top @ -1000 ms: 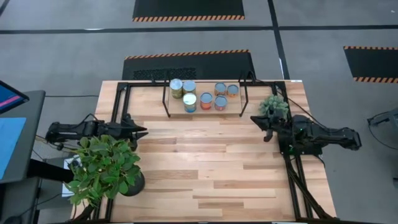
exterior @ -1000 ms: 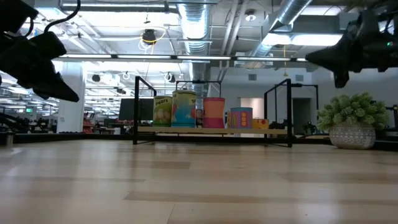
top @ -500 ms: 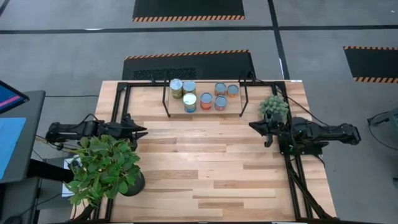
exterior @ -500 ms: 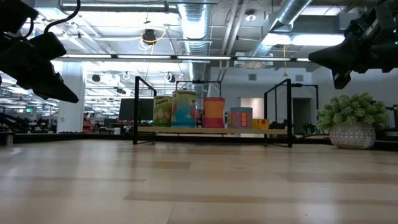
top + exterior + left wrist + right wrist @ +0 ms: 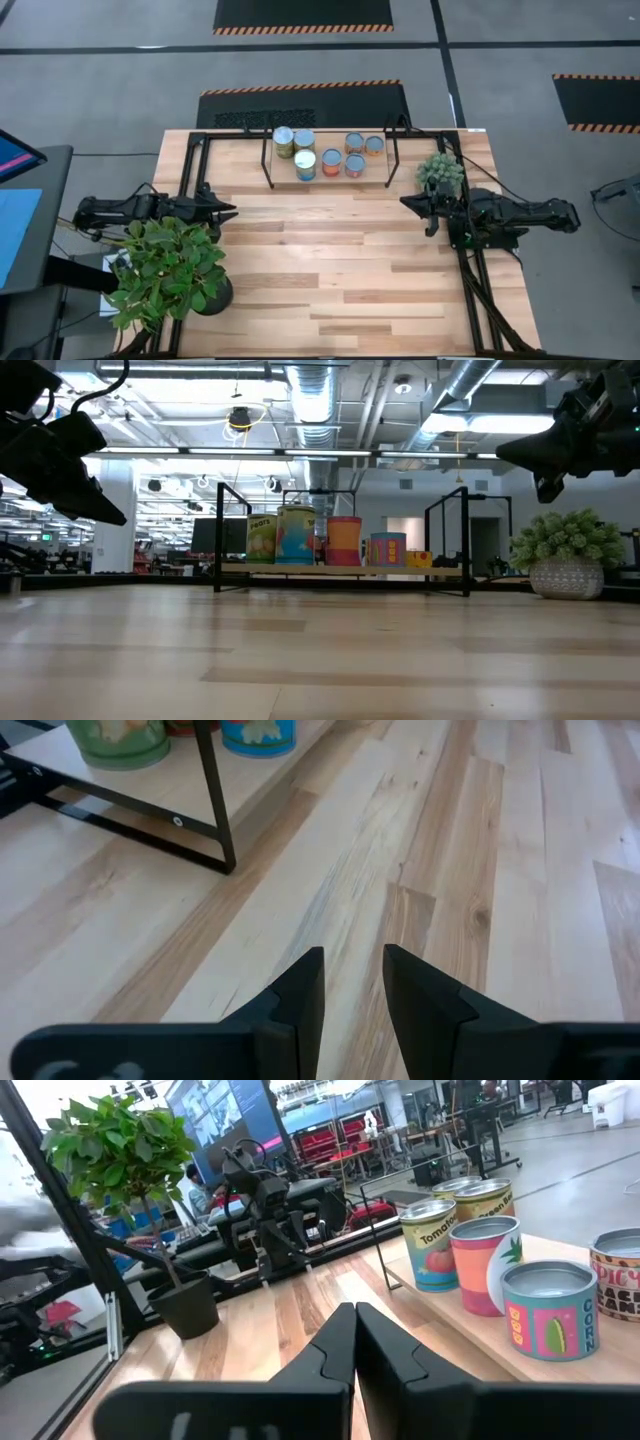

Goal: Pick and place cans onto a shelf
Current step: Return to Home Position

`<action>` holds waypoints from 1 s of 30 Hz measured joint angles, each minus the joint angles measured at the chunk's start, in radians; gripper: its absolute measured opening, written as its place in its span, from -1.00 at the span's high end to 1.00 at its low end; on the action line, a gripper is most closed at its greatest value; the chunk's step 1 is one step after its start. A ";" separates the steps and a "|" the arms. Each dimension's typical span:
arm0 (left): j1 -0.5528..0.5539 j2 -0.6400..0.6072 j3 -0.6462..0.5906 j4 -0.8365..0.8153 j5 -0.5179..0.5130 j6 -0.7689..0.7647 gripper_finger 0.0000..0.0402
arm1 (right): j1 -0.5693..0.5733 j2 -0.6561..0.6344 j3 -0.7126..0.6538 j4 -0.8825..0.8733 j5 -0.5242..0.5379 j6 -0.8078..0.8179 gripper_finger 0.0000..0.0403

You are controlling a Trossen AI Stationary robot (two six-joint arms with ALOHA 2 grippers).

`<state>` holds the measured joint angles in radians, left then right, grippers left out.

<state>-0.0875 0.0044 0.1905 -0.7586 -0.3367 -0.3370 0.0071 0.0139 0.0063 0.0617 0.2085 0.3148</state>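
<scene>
Several cans [image 5: 305, 164] stand upright on their bases on the shelf [image 5: 284, 175], a low light-wood board on black legs at the table's far middle. They also show in the low view [image 5: 296, 535] and the right wrist view [image 5: 485, 1265]. My left gripper [image 5: 232, 211] hovers over the table's left side, open by a narrow gap [image 5: 353, 955] and empty. My right gripper [image 5: 405, 203] hovers over the table's right side, near of the shelf's right end, shut [image 5: 355, 1312] and empty.
A small potted plant [image 5: 440, 172] stands at the table's right edge, just far of my right arm. A large leafy plant [image 5: 165, 270] stands at the near left, beside my left arm. Bare plank tabletop [image 5: 330, 260] lies between the arms.
My right gripper has shifted a little toward the table's near edge, then kept still. The cans and my left arm have not moved.
</scene>
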 joint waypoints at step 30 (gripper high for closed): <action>0.000 0.000 0.000 -0.037 0.229 0.090 0.53 | 0.000 0.000 -0.001 -0.002 0.001 0.000 0.83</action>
<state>-0.0872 0.0048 0.1905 -0.7956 -0.1081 -0.2475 0.0071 0.0139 0.0051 0.0597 0.2092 0.3145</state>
